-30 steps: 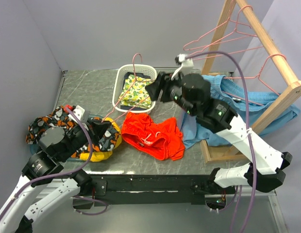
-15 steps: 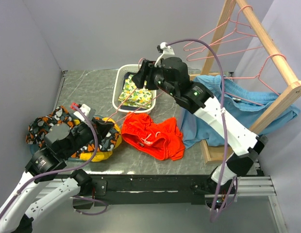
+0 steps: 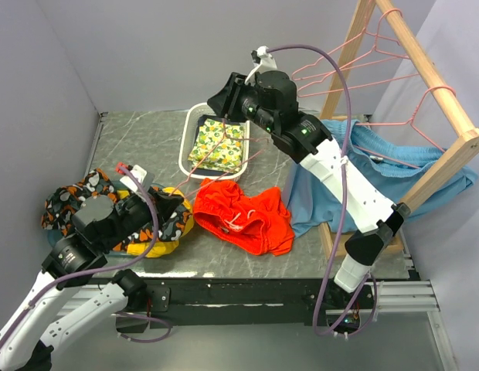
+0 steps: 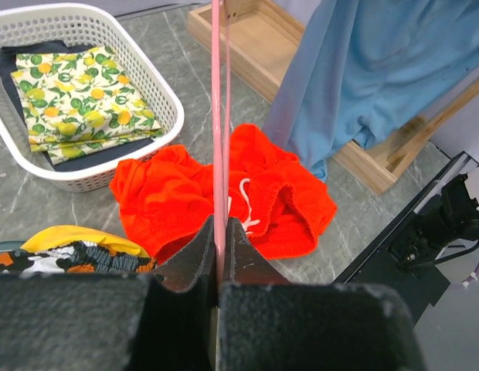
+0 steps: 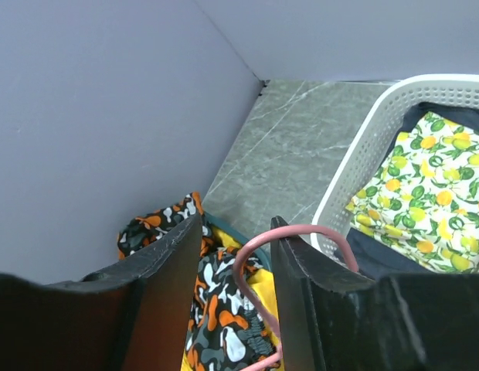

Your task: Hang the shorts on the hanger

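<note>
Grey marble desk (image 3: 139, 135), with a wall close on its left. In the last second the right claw (image 5: 236, 232) has moved a little back and left by the pink hanger (image 4: 217, 116); its jaws stand apart around the hook. The left claw (image 4: 218, 239) pinches the hanger's wire. The red-orange shorts (image 3: 243, 216) lie untouched near the front edge, so threading probably comes next. There is open room left of the white basket (image 3: 185, 143)

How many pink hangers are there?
4. One hanger is clamped in the left gripper, its hook inside the right gripper. Three more hang on the wooden rack. Their crossing wires might hide another.
</note>
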